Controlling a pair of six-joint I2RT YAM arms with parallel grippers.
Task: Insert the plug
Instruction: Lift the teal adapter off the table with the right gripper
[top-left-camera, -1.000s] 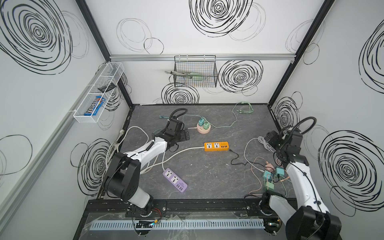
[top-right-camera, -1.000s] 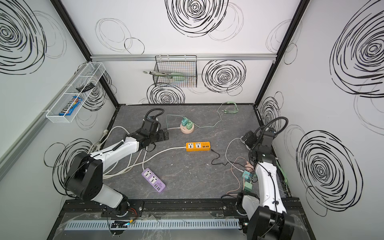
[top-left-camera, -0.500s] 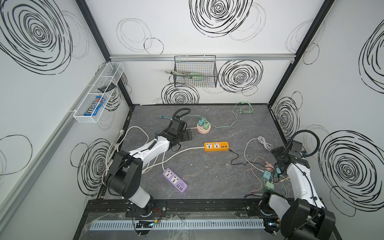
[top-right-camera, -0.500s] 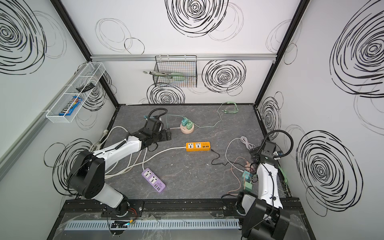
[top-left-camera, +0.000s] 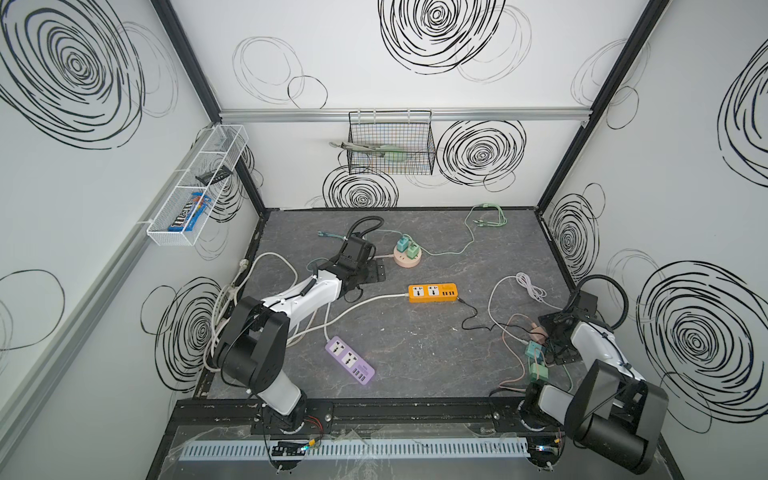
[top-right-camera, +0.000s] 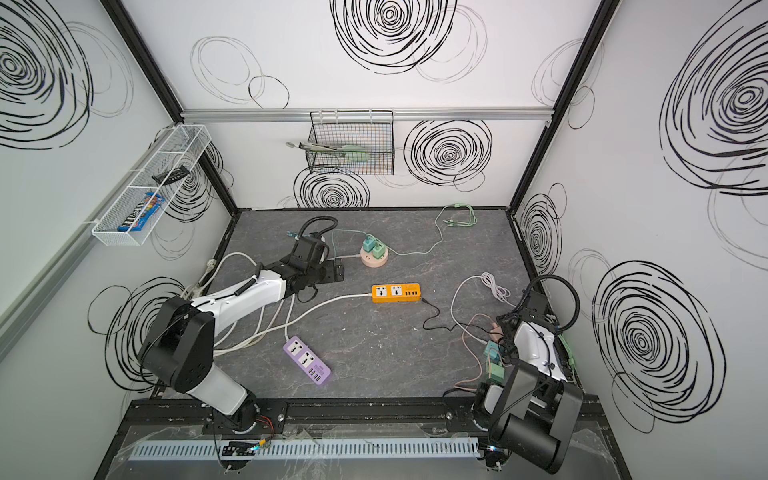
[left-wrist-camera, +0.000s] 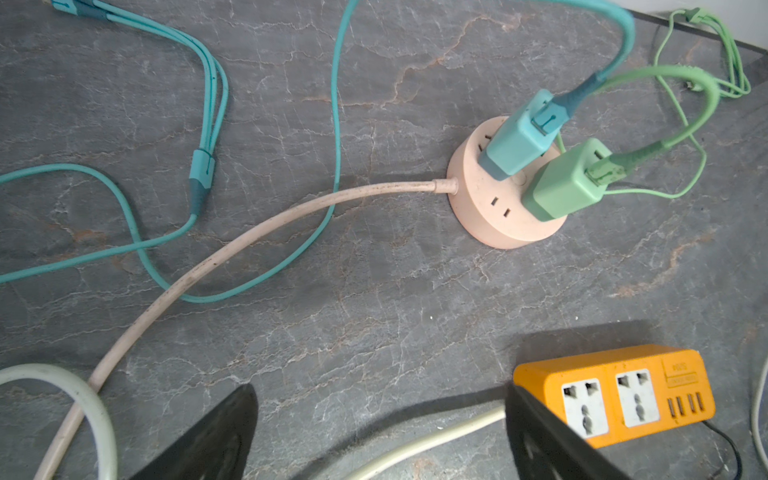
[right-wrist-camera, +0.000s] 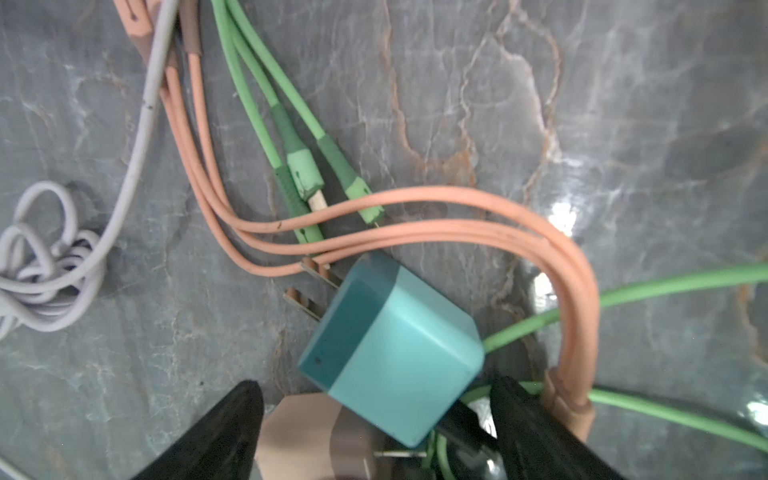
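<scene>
Grey marble-look tabletop (top-left-camera: 415, 345), white walls with black swirls. Landmark is the orange power strip (top-left-camera: 433, 292), flat at mid-table. A white cord (top-left-camera: 374, 301) leaves its left end and a black cord (top-left-camera: 469, 311) its right end.

Teal plug (right-wrist-camera: 399, 357): loose on the tabletop, well right of the orange power strip and nearer the front rail, in a tangle of cables. It lies on its side with two bare prongs, in no socket. The prongs point at the pink cables (right-wrist-camera: 457, 232), which cross just past them. A beige plug (right-wrist-camera: 307, 432) sits right against it. Green cable ends (right-wrist-camera: 307, 174) lie beyond the pink cables, and a white cable coil (right-wrist-camera: 41, 257) is further off.

Right gripper (right-wrist-camera: 374, 382): low over that tangle, fingers spread wide with the teal plug between them. There is a gap on the beige plug side; contact at the other finger cannot be told. Not clamped.

Left gripper (left-wrist-camera: 379, 386): just left of the orange power strip and slightly behind it, low over the tabletop. Fingers are released and wide apart, with only tabletop and the white cord between them.

Pink round hub (left-wrist-camera: 498, 208): behind the orange power strip, slightly left. A hub teal charger (left-wrist-camera: 515, 141) and a green charger (left-wrist-camera: 565, 183) are plugged into its top, side by side.

Purple power strip (top-left-camera: 350, 360): front-left of the orange power strip, lying diagonally.
</scene>
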